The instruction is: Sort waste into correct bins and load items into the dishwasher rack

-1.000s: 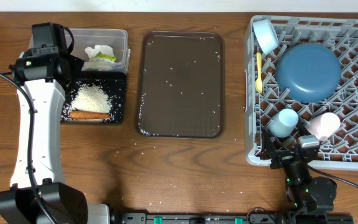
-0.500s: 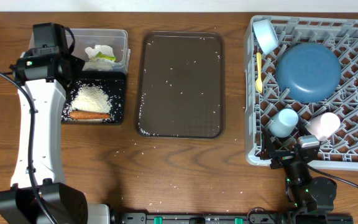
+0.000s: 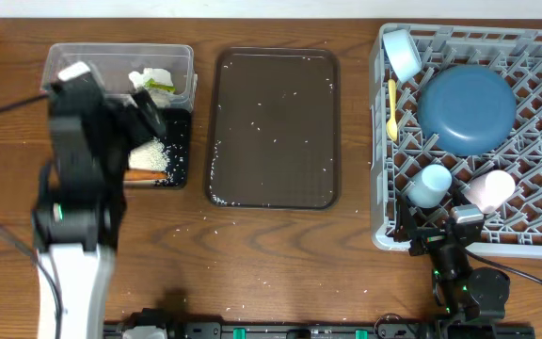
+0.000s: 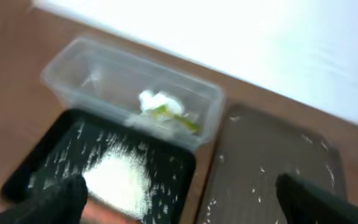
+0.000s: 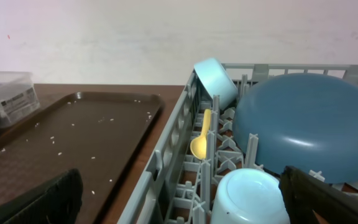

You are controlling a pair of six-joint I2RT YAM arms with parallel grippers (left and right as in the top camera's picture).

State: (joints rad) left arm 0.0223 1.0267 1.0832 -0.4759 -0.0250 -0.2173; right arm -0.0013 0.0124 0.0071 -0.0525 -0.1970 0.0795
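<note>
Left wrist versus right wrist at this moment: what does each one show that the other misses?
Only the left wrist: the tissue and peel inside the tub, and the rice heaped in the black tray. Only the right wrist: the rack holding the bowl, spoon and two cups. Both: the grain-flecked brown tray; the right wrist also catches a corner of the tub at its left edge.

Bright, even light from above leaves soft shadows on the table (image 3: 271,245). Motion blur smears the left arm (image 3: 78,169) overhead, and the left wrist view is wholly soft; the right wrist view is sharp
</note>
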